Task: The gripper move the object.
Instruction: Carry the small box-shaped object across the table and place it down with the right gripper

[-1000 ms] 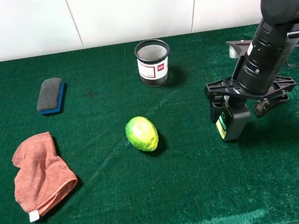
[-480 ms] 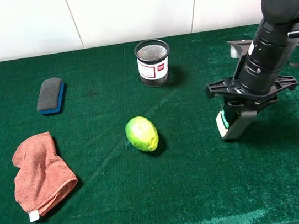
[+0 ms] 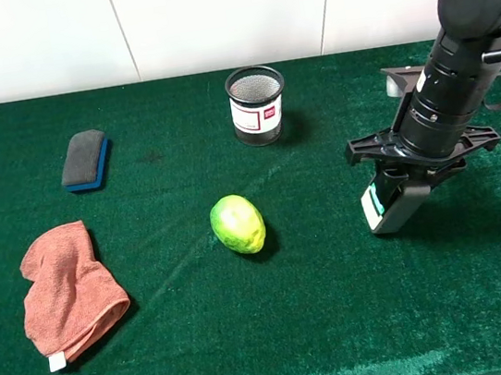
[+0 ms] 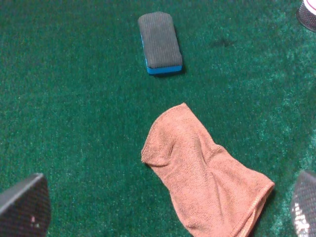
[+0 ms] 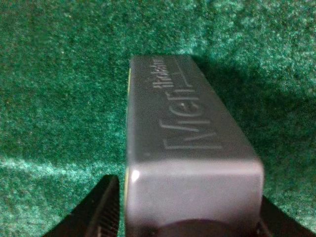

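Exterior high view puts the dark grey pump bottle on the right of the green table, directly beneath the right gripper. It is well apart from the yellow-green fruit and from the mesh cup behind it.

The bottle is not upright. Its long axis leans, with the pump end up under the black crossbar and the base down toward the front left, and the labelled face looks toward the fruit.

In the right wrist view the bottle runs straight out from the camera, with dark fingers hard against its sides near the pump end. I judge the grip as clamped on the bottle. Whether the base rests on the felt or hangs just clear is hard to tell from either view.

The left gripper is far off, with its jaws wide apart above the orange cloth and the eraser. Any move belongs to the right arm, and it probably needs a lift first, since the lean makes dragging risky.
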You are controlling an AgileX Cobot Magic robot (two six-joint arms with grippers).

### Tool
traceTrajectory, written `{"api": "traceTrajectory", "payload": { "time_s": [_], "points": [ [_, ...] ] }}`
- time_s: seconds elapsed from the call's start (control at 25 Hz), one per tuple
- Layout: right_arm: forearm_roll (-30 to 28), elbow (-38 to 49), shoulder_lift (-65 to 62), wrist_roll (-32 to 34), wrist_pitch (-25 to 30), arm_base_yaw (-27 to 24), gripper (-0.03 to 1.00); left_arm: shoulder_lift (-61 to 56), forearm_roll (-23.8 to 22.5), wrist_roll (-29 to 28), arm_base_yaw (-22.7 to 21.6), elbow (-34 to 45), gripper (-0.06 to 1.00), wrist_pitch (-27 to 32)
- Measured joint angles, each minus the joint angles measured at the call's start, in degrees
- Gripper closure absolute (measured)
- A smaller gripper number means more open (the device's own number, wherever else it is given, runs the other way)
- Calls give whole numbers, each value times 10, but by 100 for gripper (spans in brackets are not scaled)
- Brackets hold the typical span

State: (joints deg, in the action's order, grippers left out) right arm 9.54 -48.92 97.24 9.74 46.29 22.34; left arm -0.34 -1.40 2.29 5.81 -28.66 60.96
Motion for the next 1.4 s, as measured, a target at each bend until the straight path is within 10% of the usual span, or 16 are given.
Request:
{"api": "traceTrajectory", "payload": {
  "time_s": [1.4],
  "points": [
    [3,-122,-53,18,196,16,63,0,0,0,0,0,-5,0]
  ]
}}
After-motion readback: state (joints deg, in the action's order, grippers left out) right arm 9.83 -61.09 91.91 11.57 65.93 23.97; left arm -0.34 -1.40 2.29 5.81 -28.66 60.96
